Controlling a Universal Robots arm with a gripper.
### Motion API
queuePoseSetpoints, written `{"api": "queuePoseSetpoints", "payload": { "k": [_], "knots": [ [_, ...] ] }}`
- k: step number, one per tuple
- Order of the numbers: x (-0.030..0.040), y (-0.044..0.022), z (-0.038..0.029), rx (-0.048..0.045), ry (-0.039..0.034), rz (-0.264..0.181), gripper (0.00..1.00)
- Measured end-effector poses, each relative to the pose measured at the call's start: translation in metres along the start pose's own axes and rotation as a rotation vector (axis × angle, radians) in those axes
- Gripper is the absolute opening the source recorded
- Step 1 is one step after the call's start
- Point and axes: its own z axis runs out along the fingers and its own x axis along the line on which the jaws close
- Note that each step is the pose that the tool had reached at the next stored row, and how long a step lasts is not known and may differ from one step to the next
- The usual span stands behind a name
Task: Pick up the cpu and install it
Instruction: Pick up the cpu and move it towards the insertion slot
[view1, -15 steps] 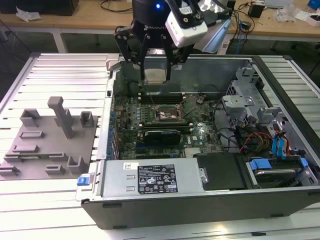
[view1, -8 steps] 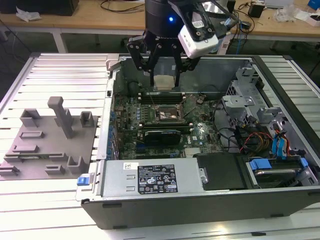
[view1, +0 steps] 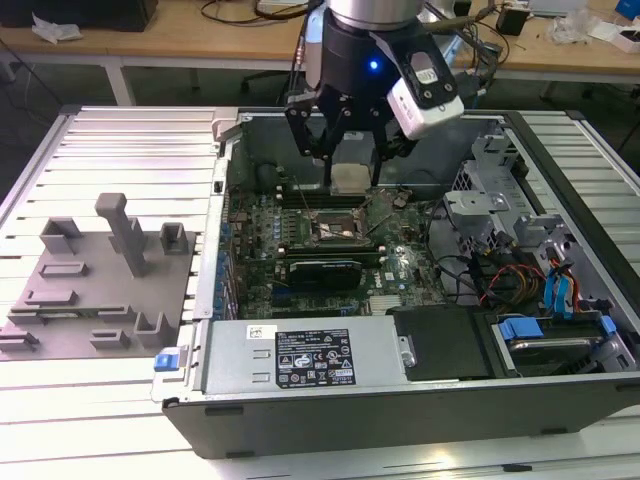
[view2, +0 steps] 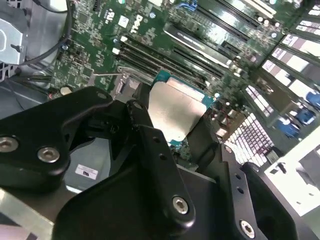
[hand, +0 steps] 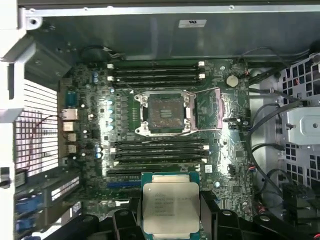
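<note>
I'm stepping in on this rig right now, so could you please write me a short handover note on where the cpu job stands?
Gripper: shut on the cpu, metal top facing up, held above the motherboard inside the open case.
Socket: open and empty, its cover swung aside.
Done: cpu picked up.
Left: cpu not yet seated in the socket.

No print can be made out. A black-and-white label (view1: 313, 357) is seen on the power supply (view1: 240, 352); faint lines are stamped on the cpu (hand: 171, 206); a white sticker (hand: 192, 23) is fixed to the case wall (hand: 125, 40).
</note>
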Motion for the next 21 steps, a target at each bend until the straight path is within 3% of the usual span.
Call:
{"api": "queuePoseSetpoints", "payload": {
  "k": [6,15,21],
  "knots": [
    [-0.0041,0.0068,0.0134,-0.002,0.0,0.0,0.55],
    [-0.0026,0.0337,0.0375,-0.0066,0.0002,0.0,0.55],
    [-0.0008,0.0456,0.0516,-0.0066,0.0002,0.0,0.55]
  ]
}}
